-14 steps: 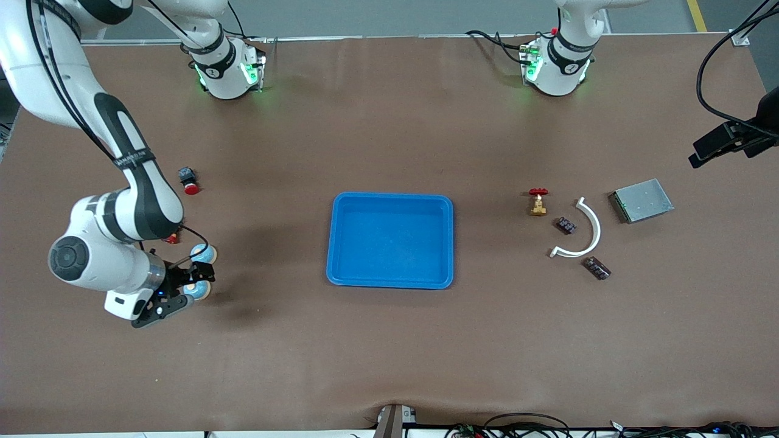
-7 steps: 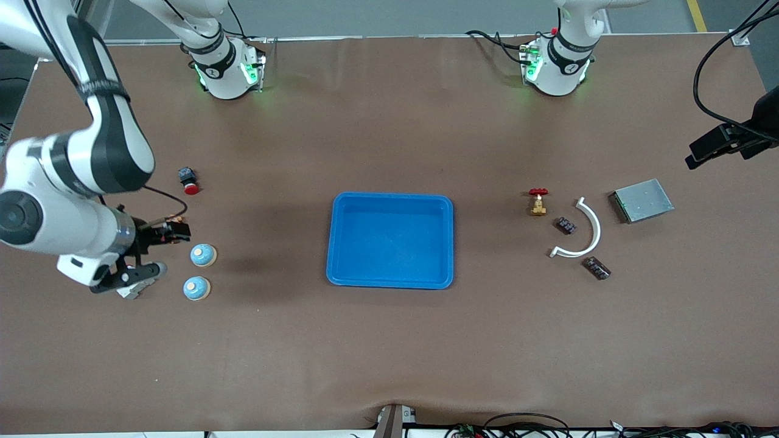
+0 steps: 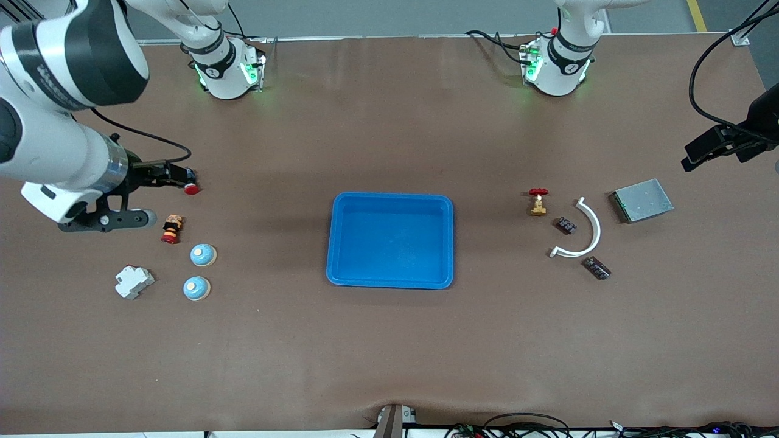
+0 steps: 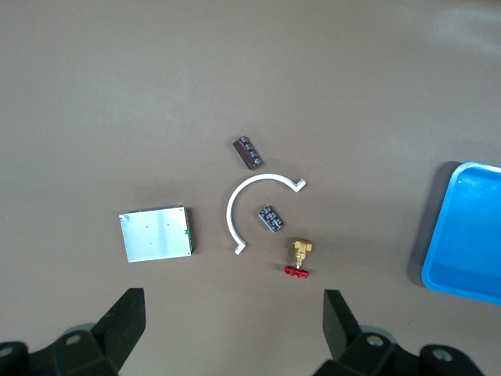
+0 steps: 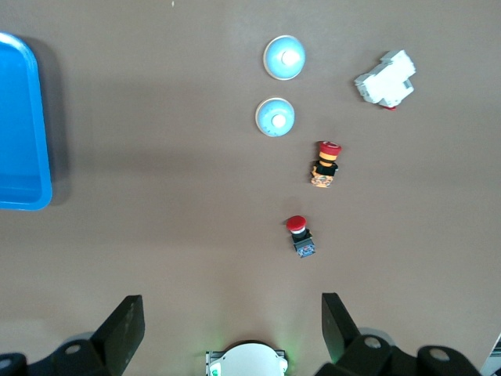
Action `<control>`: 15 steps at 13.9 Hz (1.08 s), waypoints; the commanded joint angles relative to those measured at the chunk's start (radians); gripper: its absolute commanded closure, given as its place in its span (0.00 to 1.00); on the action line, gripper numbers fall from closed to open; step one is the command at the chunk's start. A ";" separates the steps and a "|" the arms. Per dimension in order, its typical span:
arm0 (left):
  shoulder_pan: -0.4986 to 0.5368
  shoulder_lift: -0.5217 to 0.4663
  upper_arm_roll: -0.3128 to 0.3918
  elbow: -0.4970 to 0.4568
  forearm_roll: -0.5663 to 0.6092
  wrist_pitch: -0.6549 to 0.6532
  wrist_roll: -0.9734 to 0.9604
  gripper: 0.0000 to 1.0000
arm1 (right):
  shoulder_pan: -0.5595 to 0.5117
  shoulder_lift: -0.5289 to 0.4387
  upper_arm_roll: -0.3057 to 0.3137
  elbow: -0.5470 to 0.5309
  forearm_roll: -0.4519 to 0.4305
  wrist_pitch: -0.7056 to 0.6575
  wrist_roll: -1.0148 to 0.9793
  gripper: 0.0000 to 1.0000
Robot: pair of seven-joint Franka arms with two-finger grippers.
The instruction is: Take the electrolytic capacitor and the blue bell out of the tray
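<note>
Two blue dome bells sit at the right arm's end of the table, also seen in the right wrist view. Two small dark capacitors lie by a white arc at the left arm's end. My right gripper hangs open and empty, high over the table by a red push button. The left gripper is open and empty too, high over the table's end past the grey box. A blue tray lies empty mid-table.
Near the bells are a white breaker, a red-capped striped button and a red push button. By the capacitors lie a white arc, a brass valve and a grey metal box.
The right arm has risen from low over the bells and swung up toward its base. The breaker and striped button it covered now show. The left gripper barely shifted.
</note>
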 commanded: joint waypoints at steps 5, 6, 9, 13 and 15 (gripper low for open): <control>0.001 -0.033 -0.057 -0.008 0.070 -0.032 0.062 0.00 | 0.043 -0.057 -0.265 0.061 0.086 -0.018 -0.110 0.00; 0.004 -0.033 -0.065 -0.009 0.079 -0.032 0.065 0.00 | 0.048 -0.068 -0.301 0.059 0.089 -0.018 -0.141 0.00; 0.010 -0.035 -0.059 -0.004 0.078 -0.035 0.138 0.00 | 0.060 -0.128 -0.336 0.038 0.090 -0.021 -0.163 0.00; 0.013 -0.038 -0.054 -0.004 0.076 -0.056 0.134 0.00 | 0.025 -0.168 -0.338 0.007 0.153 -0.004 -0.169 0.00; 0.011 -0.038 -0.054 -0.001 0.068 -0.056 0.142 0.00 | 0.026 -0.169 -0.338 0.001 0.163 0.021 -0.171 0.00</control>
